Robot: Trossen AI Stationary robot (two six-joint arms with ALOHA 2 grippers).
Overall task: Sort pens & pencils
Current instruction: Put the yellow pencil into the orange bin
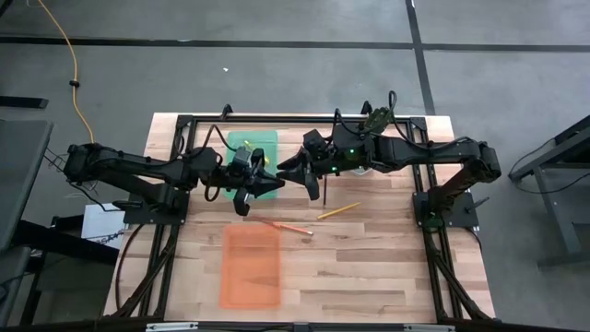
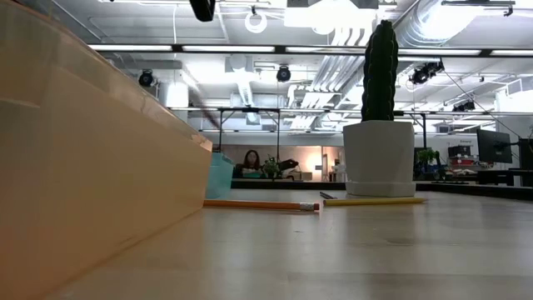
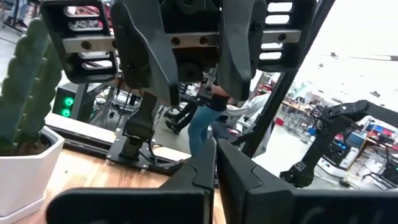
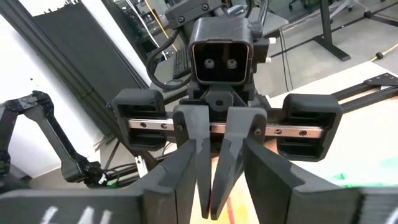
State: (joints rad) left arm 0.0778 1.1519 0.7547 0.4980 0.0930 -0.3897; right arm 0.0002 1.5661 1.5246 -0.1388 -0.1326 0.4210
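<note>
the left arm reaches in from the left, and its left gripper [image 1: 273, 183] hangs above the table with the two fingers [image 4: 200, 163] pressed tight together. i cannot tell whether anything thin is caught between them. just behind that hand, toward the far edge of the table, lies a green tray [image 1: 265, 140]. nearer the front edge, well apart from it, lies an orange tray [image 1: 251, 266].

the right gripper [image 1: 288, 171] faces the left one nose to nose, almost touching it. its fingers [image 3: 149, 59] are partly open and nothing sits between them. the tips of the closed left hand point straight into that gap.

to the right of the two hands and below them, the pencils lie on the bare wood. an orange-red pencil [image 1: 286, 225] lies flat just in front of the hands, between them and the orange tray. a yellow pencil [image 1: 338, 210] lies slanted beside it, a little further toward the right arm, and the two are near each other but apart. a dark thin stick [image 1: 324, 191], which looks like another pencil, sits under the right wrist.

behind the right hand, at the table's far edge, a cactus in a white pot [image 2: 379, 158] stands upright. a person [image 2: 251, 159] sits far off in the room beyond the table.
</note>
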